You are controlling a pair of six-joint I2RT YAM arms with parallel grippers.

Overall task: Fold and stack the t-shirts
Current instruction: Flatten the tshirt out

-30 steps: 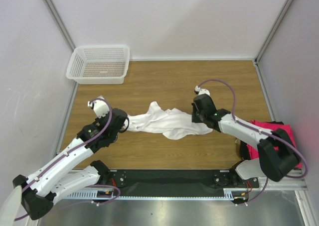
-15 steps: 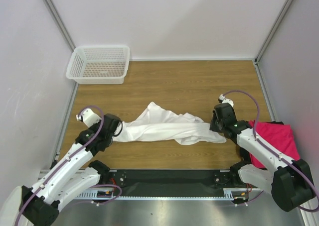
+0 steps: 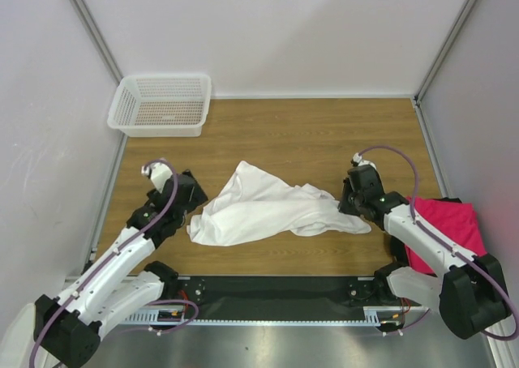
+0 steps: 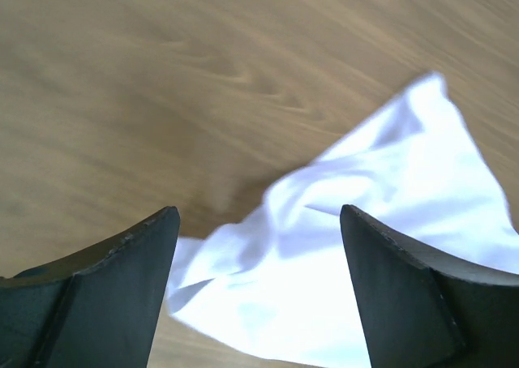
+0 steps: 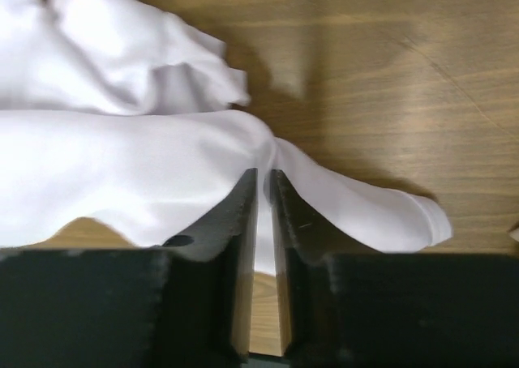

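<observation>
1. A white mesh basket [image 3: 160, 104] sits in the 10 o'clock corner of the wooden table [image 3: 308, 133], well apart from all the cloth.
2. The left gripper [image 4: 258, 222] hangs over the 8 o'clock part of the table. Its jaws are spread wide with nothing between them. The left end of the shirt lies loose on the wood just below and beyond its fingers.
3. The white t-shirt [image 3: 259, 210] lies crumpled in the middle of the table, a little toward 6 o'clock.
   - It runs from beside the left gripper across to the right gripper, with one rumpled peak pointing to 12 o'clock. Collar and hem cannot be told apart in this heap.
   - I judge it light, soft and limp, and not fragile. It will likely sag, bunch and slide easily on the smooth wood, so one grip will not spread it.
   - Good holds would be two outer edges well apart, such as shoulder seams or hem corners. A pinch taken low at the table should catch one layer rather than the whole bundle.
4. The right gripper [image 5: 263, 191] is at the shirt's 3 o'clock end. Its jaws are narrow, almost together, with a thin fold of white cloth between the fingers. A short tail of fabric trails past them.
5. A magenta-pink t-shirt [image 3: 450, 230] lies at the table's 4 o'clock edge, partly under the right arm and already folded.
</observation>
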